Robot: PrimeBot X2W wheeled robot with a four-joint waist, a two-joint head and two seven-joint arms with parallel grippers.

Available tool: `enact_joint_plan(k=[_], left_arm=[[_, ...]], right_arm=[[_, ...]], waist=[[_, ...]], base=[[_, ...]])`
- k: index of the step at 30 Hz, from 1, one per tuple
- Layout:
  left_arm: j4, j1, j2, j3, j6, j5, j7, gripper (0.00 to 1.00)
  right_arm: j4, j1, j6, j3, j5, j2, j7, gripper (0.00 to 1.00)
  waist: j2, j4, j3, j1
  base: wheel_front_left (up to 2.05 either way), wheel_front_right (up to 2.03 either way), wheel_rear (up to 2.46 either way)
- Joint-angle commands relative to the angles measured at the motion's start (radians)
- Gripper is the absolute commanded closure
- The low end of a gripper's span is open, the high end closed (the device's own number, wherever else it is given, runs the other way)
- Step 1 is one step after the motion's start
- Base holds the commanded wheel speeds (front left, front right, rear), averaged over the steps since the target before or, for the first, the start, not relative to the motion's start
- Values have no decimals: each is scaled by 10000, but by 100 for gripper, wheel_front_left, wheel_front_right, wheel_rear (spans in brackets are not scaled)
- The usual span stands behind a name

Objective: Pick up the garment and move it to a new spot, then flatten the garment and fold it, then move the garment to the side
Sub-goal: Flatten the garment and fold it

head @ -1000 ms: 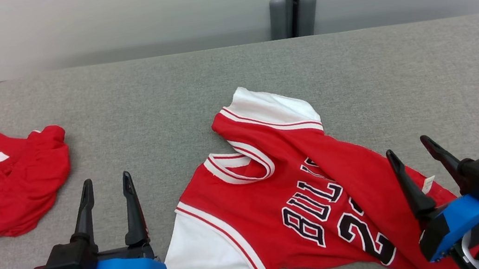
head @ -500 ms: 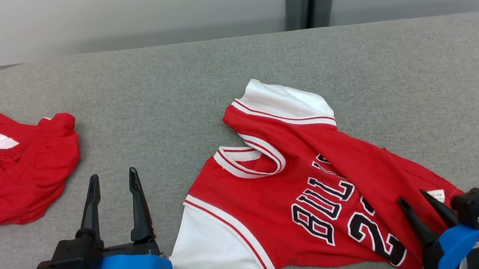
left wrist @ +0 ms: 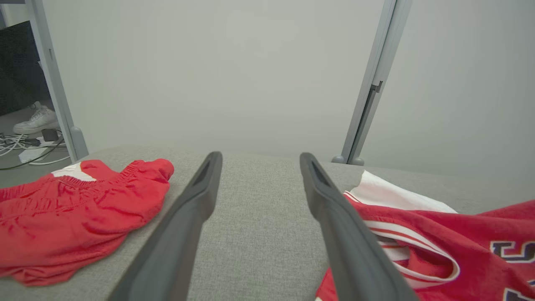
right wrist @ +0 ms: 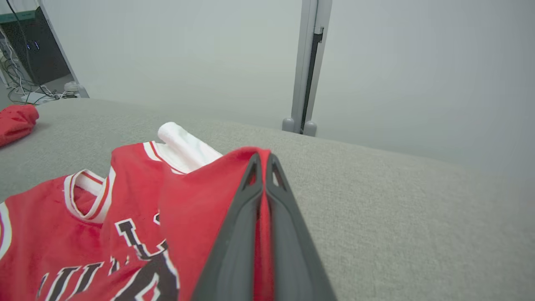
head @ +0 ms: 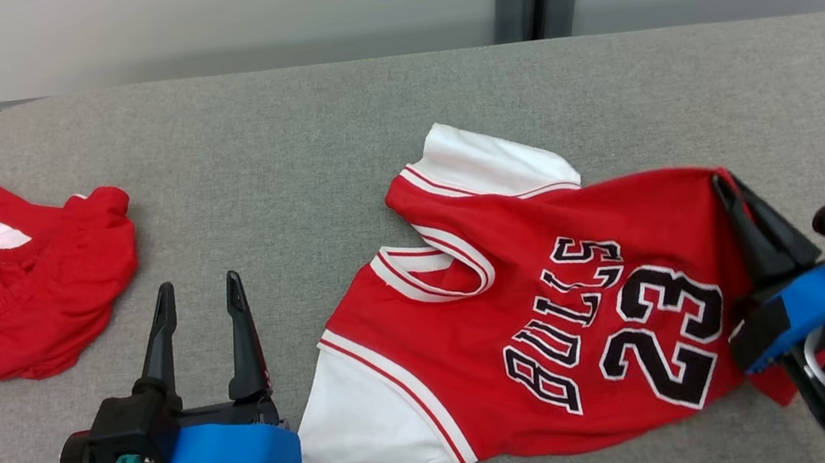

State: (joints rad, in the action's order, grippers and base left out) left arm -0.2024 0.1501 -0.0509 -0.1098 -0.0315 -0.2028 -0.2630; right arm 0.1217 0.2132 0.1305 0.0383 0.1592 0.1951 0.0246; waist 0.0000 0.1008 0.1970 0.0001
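Right gripper point(head: 720, 180), pinching its hem, has unfolded the red-and-white basketball jersey point(head: 549, 285).
Left gripper point(head: 199, 290) spread; best pull low and taut.

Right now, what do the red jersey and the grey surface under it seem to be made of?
The jersey looks like soft matte fabric, perhaps cotton or polyester: it creases and drapes limply. The grey surface looks like woven cloth covering, going by its fine speckled weave.

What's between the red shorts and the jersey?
Bare grey tabletop and the open left gripper, seen in the head view; the red shorts and the jersey lie apart.
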Motion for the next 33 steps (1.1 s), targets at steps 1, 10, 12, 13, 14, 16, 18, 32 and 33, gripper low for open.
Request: enact_joint_plan(k=[1,10,12,13,14,16,18,32,33], left_arm=[[25,144,7,-15,33,-40,-29,0],[20,495,7,-292,75,-234,-29,0],[15,570,7,-384,111,-292,-29,0],[15,570,7,-384,111,-292,-29,0],[16,619,9,-440,124,-337,-29,0],[14,690,9,-512,131,-377,-29,0],[2,751,9,-600,129,-439,-29,0],[50,996,9,-1133,333,-668,-29,0],[49,985,9,-1128,364,-663,-31,0]], right_arm=[[-58,505,5,109,-62,76,-58,100],[622,3051,5,582,-279,547,-482,100],[991,3551,5,758,-319,620,-536,100],[991,3551,5,758,-319,620,-536,100],[1200,3803,5,817,-319,651,-525,100],[1669,4274,5,920,-320,707,-474,100],[2221,4778,5,975,-367,790,-379,100],[6961,7441,5,1113,-977,631,740,0],[7201,7511,5,1123,-961,610,926,0]], waist=[[0,95,95,-1],[0,805,510,-1],[0,982,595,-1],[0,982,595,-1],[0,1070,640,-1],[0,1224,706,-1],[0,1381,775,-1],[0,1942,1096,-1],[0,1917,1093,-1]], base=[[0,0,0],[0,0,0],[0,0,0],[0,0,0],[0,0,0],[0,0,0],[0,0,0],[0,0,0],[0,0,0]])
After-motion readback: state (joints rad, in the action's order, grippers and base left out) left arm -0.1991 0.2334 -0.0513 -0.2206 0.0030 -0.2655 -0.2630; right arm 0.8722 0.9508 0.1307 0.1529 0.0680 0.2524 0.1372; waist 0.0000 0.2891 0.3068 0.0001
